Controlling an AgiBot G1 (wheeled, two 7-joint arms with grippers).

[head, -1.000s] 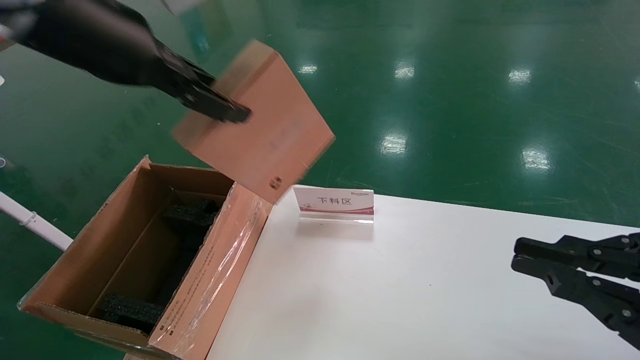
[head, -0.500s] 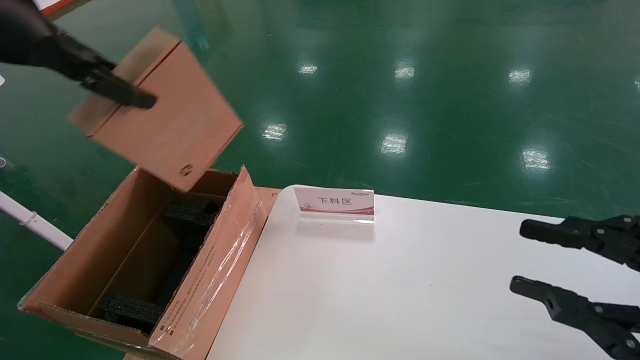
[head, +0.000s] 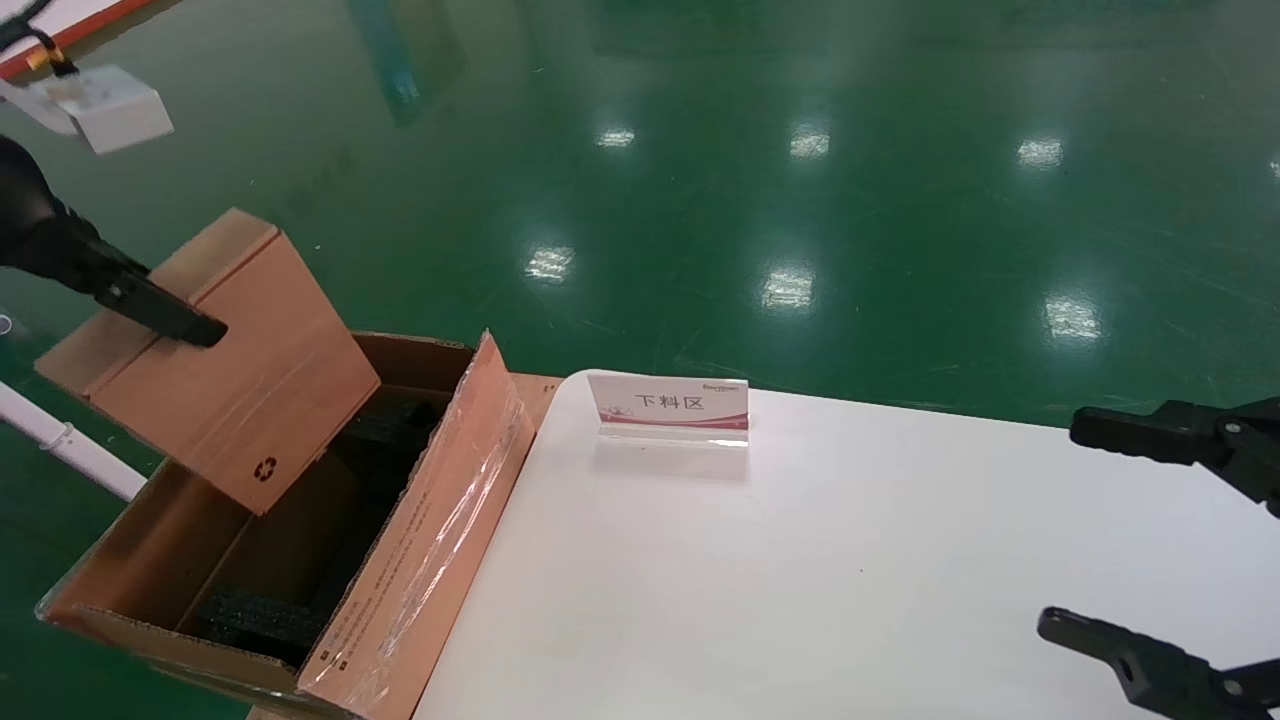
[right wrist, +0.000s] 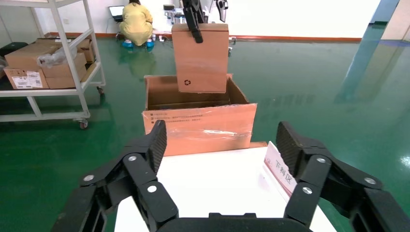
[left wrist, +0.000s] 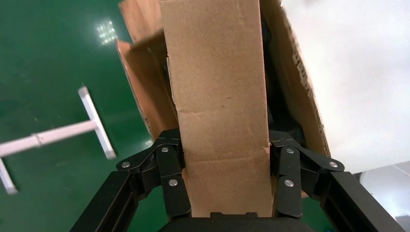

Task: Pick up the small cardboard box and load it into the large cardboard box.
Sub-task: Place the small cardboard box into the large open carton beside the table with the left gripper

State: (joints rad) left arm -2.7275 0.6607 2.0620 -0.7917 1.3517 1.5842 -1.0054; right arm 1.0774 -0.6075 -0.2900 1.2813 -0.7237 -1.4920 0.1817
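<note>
My left gripper (head: 165,315) is shut on the small cardboard box (head: 235,375), a plain orange-brown carton with a black recycling mark near its lower corner. It holds the box tilted over the large cardboard box (head: 430,530), with the lower corner dipping into the opening. In the left wrist view the left gripper (left wrist: 225,137) clamps both sides of the small box (left wrist: 217,87). Black foam blocks (head: 262,618) lie inside the large box. My right gripper (head: 1070,528) is open and empty over the table's right side; in its own view the right gripper (right wrist: 221,140) is wide open.
A white-and-pink sign stand (head: 668,405) stands at the far edge of the white table (head: 800,600). A white pipe frame (head: 65,445) lies left of the large box. A shelf cart with cartons (right wrist: 46,58) and a crouching person (right wrist: 137,19) are beyond, on the green floor.
My left gripper has carried the small box left and down, from beside the table's corner to over the large box's opening. My right gripper has opened from shut to wide.
</note>
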